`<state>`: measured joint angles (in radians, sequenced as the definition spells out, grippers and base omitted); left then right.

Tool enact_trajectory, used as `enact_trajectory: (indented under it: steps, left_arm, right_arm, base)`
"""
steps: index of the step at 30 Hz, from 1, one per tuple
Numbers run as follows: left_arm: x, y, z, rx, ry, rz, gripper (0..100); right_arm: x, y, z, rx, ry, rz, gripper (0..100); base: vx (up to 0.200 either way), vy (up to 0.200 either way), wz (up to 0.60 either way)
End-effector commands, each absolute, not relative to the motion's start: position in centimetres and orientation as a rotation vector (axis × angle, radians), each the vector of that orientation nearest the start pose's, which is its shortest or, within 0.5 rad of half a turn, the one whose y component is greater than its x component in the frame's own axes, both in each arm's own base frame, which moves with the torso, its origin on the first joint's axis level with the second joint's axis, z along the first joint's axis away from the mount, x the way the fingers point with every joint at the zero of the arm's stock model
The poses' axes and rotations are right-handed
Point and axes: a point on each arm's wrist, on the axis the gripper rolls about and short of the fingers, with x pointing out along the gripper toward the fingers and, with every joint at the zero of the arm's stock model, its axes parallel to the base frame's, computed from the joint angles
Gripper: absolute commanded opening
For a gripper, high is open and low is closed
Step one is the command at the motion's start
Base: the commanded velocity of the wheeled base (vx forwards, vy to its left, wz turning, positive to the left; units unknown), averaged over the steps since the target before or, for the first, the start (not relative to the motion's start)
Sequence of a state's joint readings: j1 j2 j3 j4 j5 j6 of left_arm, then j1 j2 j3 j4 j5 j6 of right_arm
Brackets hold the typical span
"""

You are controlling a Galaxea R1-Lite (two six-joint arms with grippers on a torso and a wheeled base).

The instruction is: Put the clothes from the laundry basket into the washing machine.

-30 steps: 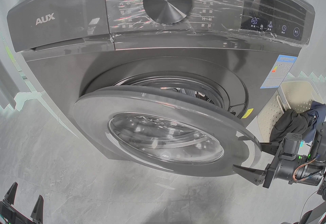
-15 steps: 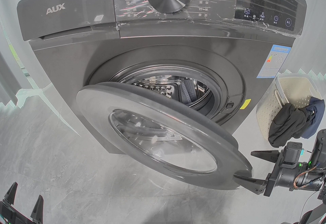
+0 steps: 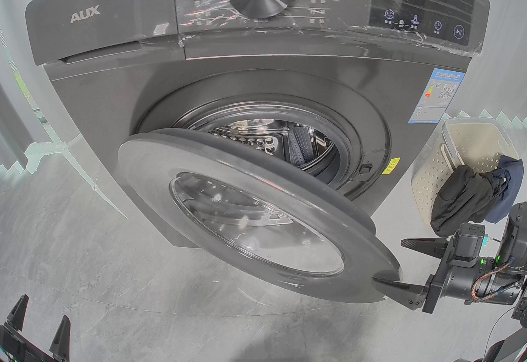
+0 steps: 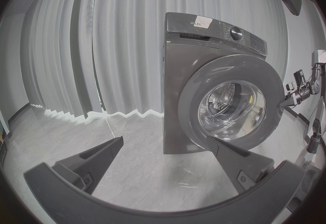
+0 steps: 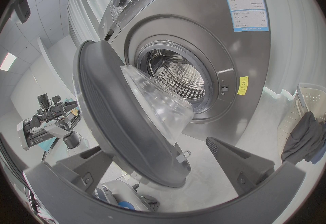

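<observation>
The right hand (image 3: 391, 261) is held wide open and nothing is clamped in it. The free rim of the door (image 3: 258, 215) is straddled by its two fingers, with the lower fingertip (image 3: 379, 283) seen at the rim's edge; whether it presses there cannot be told. The door is stood partly open from the washing machine (image 3: 110, 83), hinged on the robot's left, and the steel drum (image 3: 274, 138) is exposed behind it. The door is judged stiff and heavy enough to swing only about its hinge, so it would best be worked at that outer rim.

The laundry basket (image 3: 472, 146) is set on the floor (image 3: 137, 281) just beside the machine, on the robot's right and near the right hand. A black garment (image 3: 461, 198) is draped over its front rim, and a blue garment (image 3: 509, 182) is bunched against it. Both are judged light, limp and not fragile. They can be expected to sag, trail and perhaps drag one another when lifted. The thick fold of the black garment at the basket rim is judged the best place to pinch.

The left hand (image 3: 44, 309) is held low on the robot's left, well apart from the machine, spread open and empty.
</observation>
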<state>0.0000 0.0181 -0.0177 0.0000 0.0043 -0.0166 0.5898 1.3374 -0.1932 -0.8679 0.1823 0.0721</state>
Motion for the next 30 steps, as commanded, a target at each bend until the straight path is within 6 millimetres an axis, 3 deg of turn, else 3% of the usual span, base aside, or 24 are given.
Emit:
enact_trajectory:
  steps: [1, 5, 14, 20, 30]
  left_arm:
    - [-2.3, 0.0, 7.6, -0.017, 0.001, 0.005, 100]
    - [-2.3, 0.0, 7.6, -0.017, 0.001, 0.005, 100]
    - [-2.3, 0.0, 7.6, -0.017, 0.001, 0.005, 100]
    - [-2.3, 0.0, 7.6, -0.017, 0.001, 0.005, 100]
    - [-2.3, 0.0, 7.6, -0.017, 0.001, 0.005, 100]
  right_arm:
    - [13.9, 9.8, 13.5, 0.010, 0.309, 0.757, 100]
    - [13.8, 9.8, 13.4, 0.009, 0.314, 0.760, 100]
    - [14.1, 10.5, 13.1, 0.007, 0.341, 0.797, 100]
    - [14.2, 11.4, 13.1, 0.006, 0.344, 0.831, 100]
    - [13.5, 11.2, 12.9, 0.013, 0.339, 0.870, 100]
  base:
    - [0.000, 0.000, 0.00]
    - [0.000, 0.000, 0.00]
    - [-0.200, 0.000, 0.00]
    - [0.000, 0.000, 0.00]
    - [0.000, 0.000, 0.00]
